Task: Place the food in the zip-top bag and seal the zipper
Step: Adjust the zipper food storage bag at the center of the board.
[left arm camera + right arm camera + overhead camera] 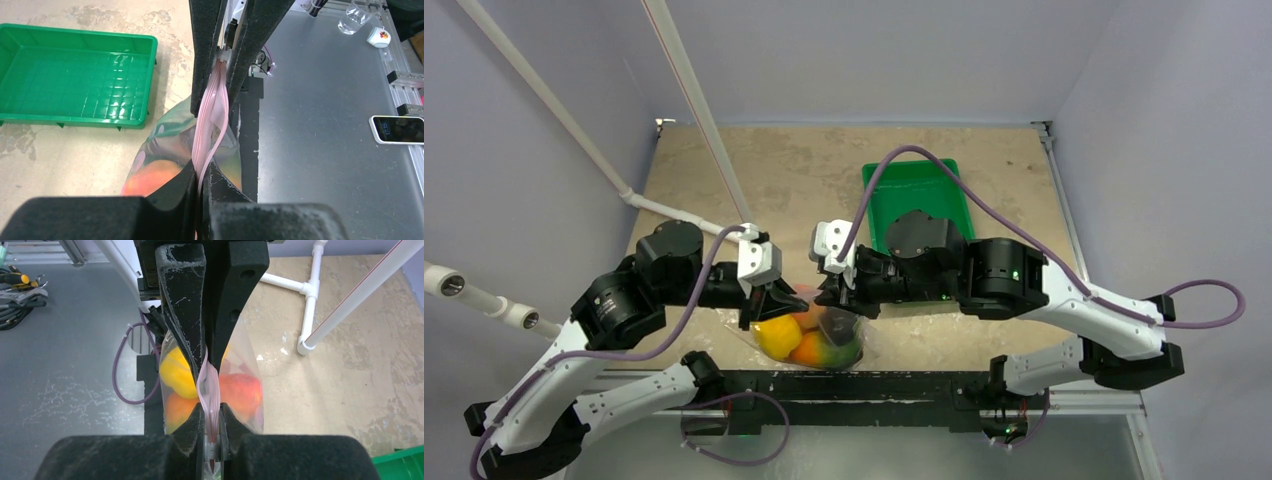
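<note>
Two claws meet on one pinkish zipper: left claw and right claw each pinch it tight. Beneath, the zip-top bag holds the food (yellow, orange, red) at the surface's near edge, with a green tray farther back. The phone's digits are hard to read.

The left gripper and right gripper face each other, fingers pinched tight.
</note>
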### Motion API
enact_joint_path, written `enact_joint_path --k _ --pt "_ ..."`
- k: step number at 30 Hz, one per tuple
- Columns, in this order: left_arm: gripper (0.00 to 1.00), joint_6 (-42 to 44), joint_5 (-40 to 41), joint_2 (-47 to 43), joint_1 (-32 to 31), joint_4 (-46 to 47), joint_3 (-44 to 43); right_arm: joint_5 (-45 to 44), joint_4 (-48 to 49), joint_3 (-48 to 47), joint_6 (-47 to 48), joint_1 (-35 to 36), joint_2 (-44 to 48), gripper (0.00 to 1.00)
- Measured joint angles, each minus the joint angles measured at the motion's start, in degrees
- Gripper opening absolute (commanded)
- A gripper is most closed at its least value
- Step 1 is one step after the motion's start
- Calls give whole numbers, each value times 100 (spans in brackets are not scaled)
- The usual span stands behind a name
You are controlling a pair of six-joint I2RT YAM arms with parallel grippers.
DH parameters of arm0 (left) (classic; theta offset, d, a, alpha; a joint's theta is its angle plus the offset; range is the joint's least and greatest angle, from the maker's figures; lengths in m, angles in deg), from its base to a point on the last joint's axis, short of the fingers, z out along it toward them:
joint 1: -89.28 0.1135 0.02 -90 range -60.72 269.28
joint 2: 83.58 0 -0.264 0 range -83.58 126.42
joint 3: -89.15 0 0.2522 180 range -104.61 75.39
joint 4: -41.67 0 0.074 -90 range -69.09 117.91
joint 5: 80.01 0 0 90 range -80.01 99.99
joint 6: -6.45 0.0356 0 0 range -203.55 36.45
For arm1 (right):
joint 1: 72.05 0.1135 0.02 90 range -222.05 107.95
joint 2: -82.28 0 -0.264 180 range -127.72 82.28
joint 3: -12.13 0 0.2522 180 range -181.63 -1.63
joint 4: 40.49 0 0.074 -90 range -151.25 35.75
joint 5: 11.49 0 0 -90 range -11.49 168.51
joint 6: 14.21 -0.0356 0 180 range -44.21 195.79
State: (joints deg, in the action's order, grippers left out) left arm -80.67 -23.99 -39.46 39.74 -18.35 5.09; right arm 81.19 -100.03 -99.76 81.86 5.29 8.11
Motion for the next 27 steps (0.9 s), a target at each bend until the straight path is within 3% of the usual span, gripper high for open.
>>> enact_joint_path --k 5,11,19,27 --pt "0 0 136 17 0 -146 0 -186 516 522 -221 0 369 44" --pt "0 -9 367 -13 0 -262 4 -433 1687 1392 -374 0 1381 62" --pt "0 -17 411 -164 0 -267 4 -461 2951 2490 -470 0 2288 71" --pt "0 -11 278 -249 0 -267 4 -177 3569 3163 -507 0 2194 70"
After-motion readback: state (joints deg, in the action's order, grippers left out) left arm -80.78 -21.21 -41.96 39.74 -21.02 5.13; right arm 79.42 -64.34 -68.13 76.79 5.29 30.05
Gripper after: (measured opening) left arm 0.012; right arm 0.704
